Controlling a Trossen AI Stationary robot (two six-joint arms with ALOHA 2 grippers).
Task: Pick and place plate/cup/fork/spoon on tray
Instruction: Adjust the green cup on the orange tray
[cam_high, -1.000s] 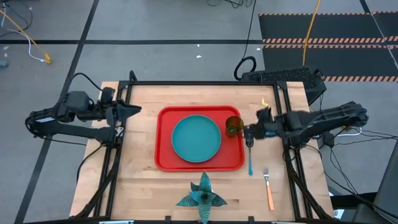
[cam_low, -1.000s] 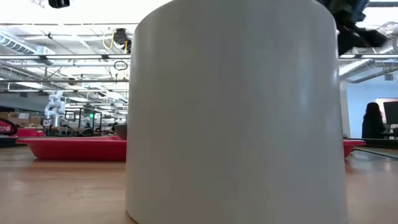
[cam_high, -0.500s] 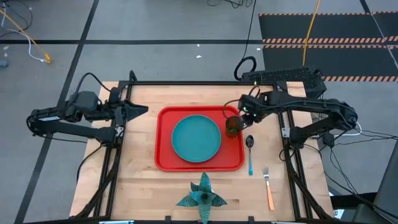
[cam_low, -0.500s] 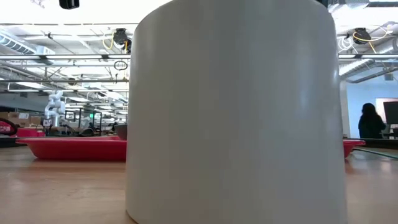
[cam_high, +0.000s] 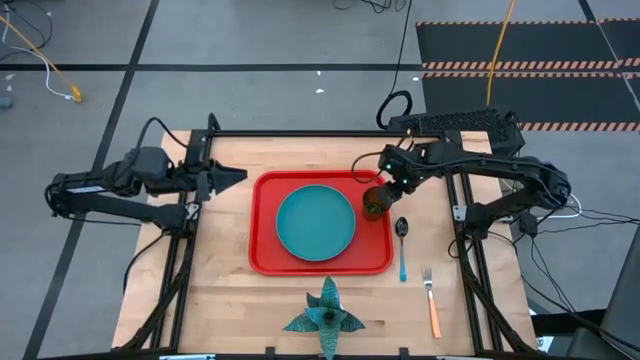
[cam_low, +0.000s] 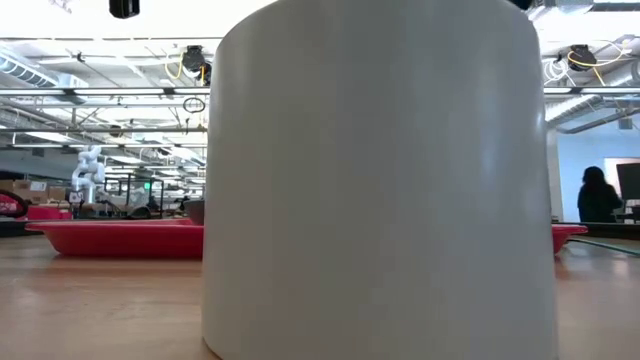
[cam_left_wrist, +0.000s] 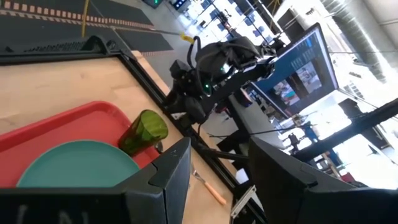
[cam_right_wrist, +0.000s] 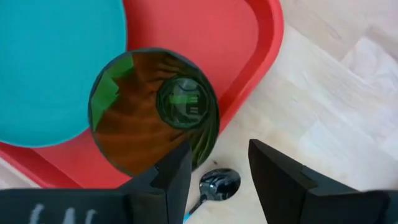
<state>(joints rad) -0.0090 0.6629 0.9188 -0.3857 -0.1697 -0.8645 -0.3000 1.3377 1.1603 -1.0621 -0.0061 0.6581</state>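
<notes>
The red tray (cam_high: 268, 255) lies at the middle of the wooden tabletop (cam_high: 220, 290) and serves as the reference for all positions below. The teal plate (cam_high: 316, 222) lies flat inside the tray, filling most of its floor. The green cup (cam_high: 376, 201) stands upright inside the tray, in the corner on the right arm's side toward the far edge of the tabletop, just beside the plate's rim; the right wrist view looks straight down into its open mouth (cam_right_wrist: 154, 111). The spoon (cam_high: 402, 243) lies on the tabletop just outside the tray's right rim, its dark bowl toward the cup and its light blue handle running toward the near edge. The fork (cam_high: 431, 300) lies farther out from the tray than the spoon, near the tray's right near corner, tines toward the tray's far side and orange handle toward the near edge. A teal star-shaped spiky object (cam_high: 324, 314) sits on the tabletop just beyond the tray's near rim. The right pincer (cam_high: 390, 187) is above the cup at the tray's far right corner, its fingers (cam_right_wrist: 281, 174) apart and holding nothing. The left pincer (cam_high: 236, 177) hangs off the tray's left far corner, pointing toward the tray, its fingers (cam_left_wrist: 166, 176) apart and empty. In the low view, a large white cylinder (cam_low: 378, 180) blocks most of the scene, with the tray's rim visible on either side of it.
</notes>
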